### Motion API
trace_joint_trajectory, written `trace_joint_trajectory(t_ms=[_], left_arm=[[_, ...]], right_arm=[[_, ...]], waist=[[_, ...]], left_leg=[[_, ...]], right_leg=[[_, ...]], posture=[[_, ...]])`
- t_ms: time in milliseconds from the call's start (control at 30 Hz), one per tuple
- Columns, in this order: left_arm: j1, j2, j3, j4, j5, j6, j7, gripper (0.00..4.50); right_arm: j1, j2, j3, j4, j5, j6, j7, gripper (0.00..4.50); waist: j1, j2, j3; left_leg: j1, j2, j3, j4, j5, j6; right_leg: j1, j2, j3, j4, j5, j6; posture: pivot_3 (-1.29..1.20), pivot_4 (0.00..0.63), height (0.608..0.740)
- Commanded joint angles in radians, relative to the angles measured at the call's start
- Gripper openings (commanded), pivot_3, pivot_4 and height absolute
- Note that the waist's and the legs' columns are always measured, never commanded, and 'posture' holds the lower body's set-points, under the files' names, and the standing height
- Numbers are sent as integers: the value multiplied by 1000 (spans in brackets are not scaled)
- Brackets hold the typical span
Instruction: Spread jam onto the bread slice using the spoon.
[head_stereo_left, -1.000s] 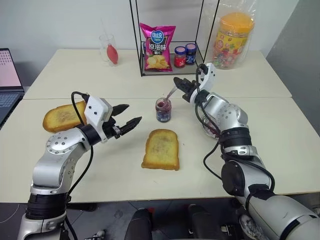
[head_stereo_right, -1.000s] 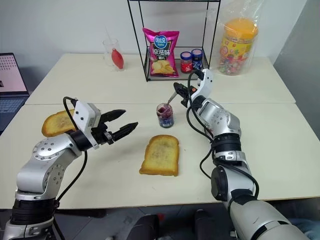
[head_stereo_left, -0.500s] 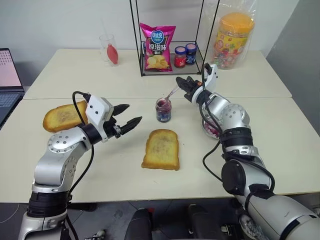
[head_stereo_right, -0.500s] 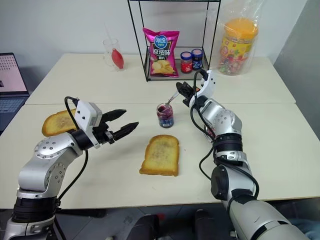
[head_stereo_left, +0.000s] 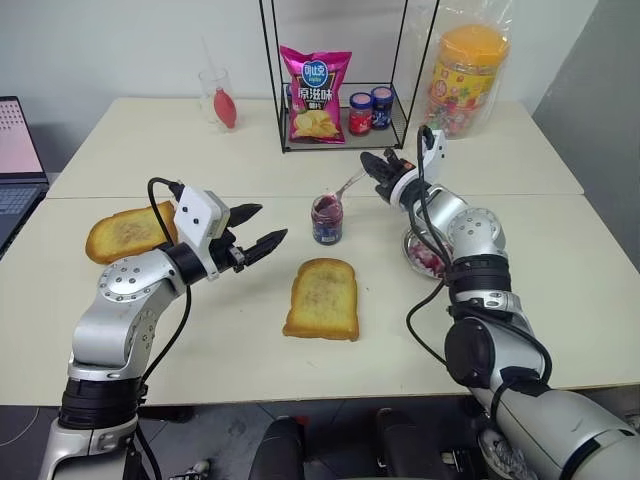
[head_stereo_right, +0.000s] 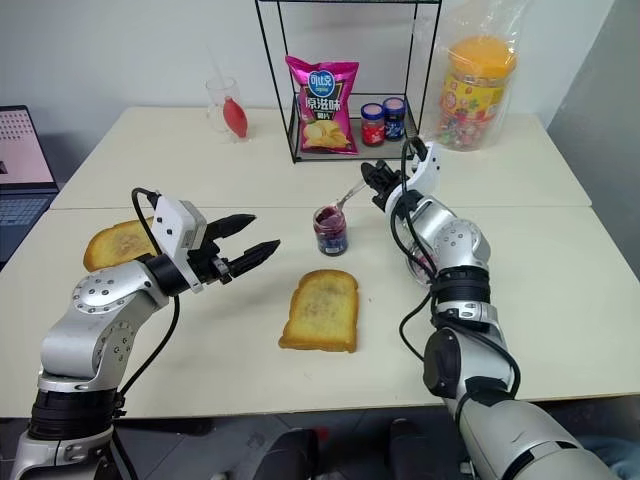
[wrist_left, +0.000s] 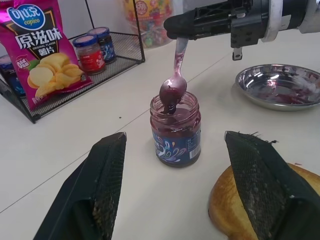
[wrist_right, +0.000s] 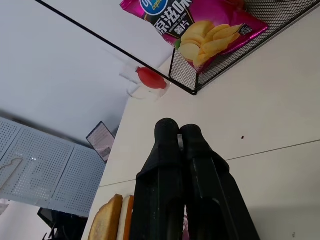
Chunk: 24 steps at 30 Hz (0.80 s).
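A pale bench (head_stereo_left: 200, 340) made of two tables pushed together stands before a white wall, and a black wire rack (head_stereo_left: 330, 75) sits at its far side, near twelve o'clock. In the rack lean a pink chip bag (head_stereo_left: 314, 93) and two small jars with red and blue labels (head_stereo_left: 370, 110). At three o'clock from the rack stands a tub of sweets in a clear bag (head_stereo_left: 463, 75); at nine o'clock, a clear cup with something red in it (head_stereo_left: 217, 100).

The jam (head_stereo_left: 326, 219) sits in its open glass jar at the middle of the bench. The bread slice (head_stereo_left: 321, 298) lies flat just beside the jar, at six o'clock from it, with its face bare. More bread (head_stereo_left: 128, 232) lies well off at nine o'clock.

The right tool (head_stereo_left: 378, 170) hangs at two o'clock from the jar, its fingers pressed together on the handle of the spoon (wrist_left: 174, 82). The spoon slants down toward the jar; its bowl, coated with dark jam, is at the jar's mouth. A round steel dish (wrist_left: 280, 86) smeared with purple lies at three o'clock from the jar, under the right arm.

The left tool (head_stereo_left: 257, 229) is held level at nine o'clock from the jar, fingers spread apart and empty, pointing toward jar and bread.
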Motion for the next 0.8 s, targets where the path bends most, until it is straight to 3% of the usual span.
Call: trace_joint_trajectory(t_ms=[33, 433, 733, 800], left_arm=[[-17, 6, 13, -8, -2, -21, -8, 3281], [1, 26, 33, -20, -20, -14, -45, 3281], [125, 117, 97, -133, -112, 56, -124, 3281], [177, 143, 123, -167, -112, 49, -145, 3281]], right_arm=[[-33, -4, -19, -33, 38, 5, -13, 8], [-44, -16, -67, -92, 127, 61, -67, 8], [33, -1, 0, -421, 272, 276, -119, 8], [81, -21, 74, -542, 283, 336, -91, 8]], waist=[[0, 0, 0], [0, 0, 0], [0, 0, 0], [-1, 0, 0]], left_leg=[[0, 0, 0, 0, 0, 0], [0, 0, 0, 0, 0, 0], [-2, 0, 0, -3, 0, 0], [-2, 1, 0, -3, 0, 0]], right_leg=[[0, 0, 0, 0, 0, 0], [0, 0, 0, 0, 0, 0], [-3, 0, 0, 0, -1, -1], [-3, 0, 0, 0, -1, -1]], posture=[[0, 150, 740], [0, 150, 740], [0, 150, 740], [0, 150, 740]])
